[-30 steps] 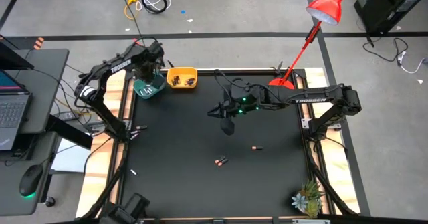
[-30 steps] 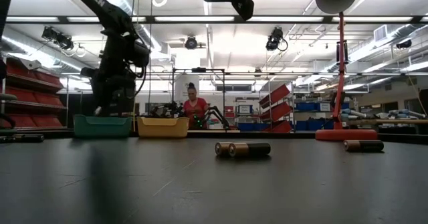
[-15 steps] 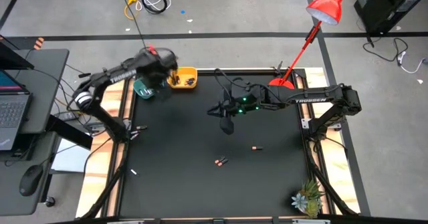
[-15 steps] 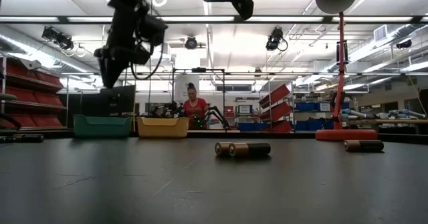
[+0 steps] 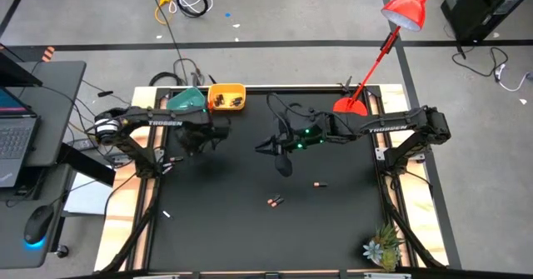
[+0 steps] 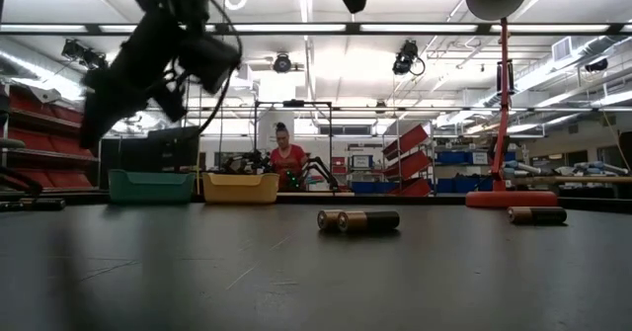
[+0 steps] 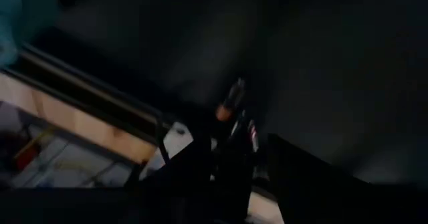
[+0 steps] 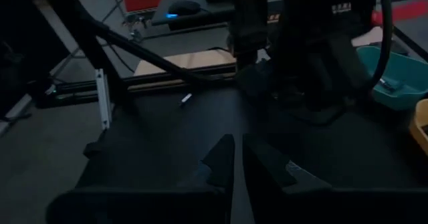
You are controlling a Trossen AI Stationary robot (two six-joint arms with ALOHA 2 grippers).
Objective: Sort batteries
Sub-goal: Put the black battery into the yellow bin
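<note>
From where I stand, the job looks to be between picks. At the left of the overhead frame the left end effector (image 5: 198, 139) hangs over the desk (image 5: 233, 229) just below the teal bowl (image 5: 186, 100); I cannot tell whether its fingers are spread or what they carry. To its right, the yellow bowl (image 5: 226, 97) holds several dark batteries. At frame centre the right end effector (image 5: 268, 147) hovers, fingers nearly pressed together, holding nothing. Loose batteries (image 5: 276, 201) lie lower centre, another (image 5: 316, 183) just right. Next move, I'd judge: descend on one and pinch it.
</note>
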